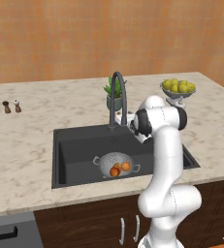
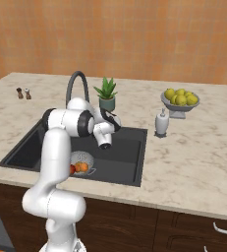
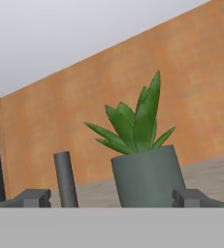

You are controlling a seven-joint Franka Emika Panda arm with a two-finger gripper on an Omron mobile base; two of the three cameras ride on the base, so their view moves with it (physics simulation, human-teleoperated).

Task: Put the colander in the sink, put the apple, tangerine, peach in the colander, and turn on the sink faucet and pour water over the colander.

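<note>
The silver colander (image 1: 112, 160) sits on the floor of the dark sink (image 1: 79, 145), also seen as the colander (image 2: 83, 158). In it lie the red apple (image 1: 114, 172), the tangerine (image 1: 126, 166) and the peach (image 1: 117, 166), close together. The dark gooseneck faucet (image 1: 117, 97) rises at the sink's back rim, and I see no stream from its spout. My gripper (image 2: 116, 122) hovers over the sink's back edge beside the faucet base. In the hand view my gripper (image 3: 112, 198) is open, its fingertips (image 3: 33, 197) wide apart, with a dark upright rod (image 3: 66, 179) of the faucet just ahead.
A potted green plant (image 1: 114, 94) stands right behind the faucet, straight ahead in the hand view as the plant (image 3: 142, 160). A white soap dispenser (image 2: 161, 122) and a bowl of yellow fruits (image 2: 180, 101) stand to the right. Salt and pepper shakers (image 1: 11, 106) sit far left.
</note>
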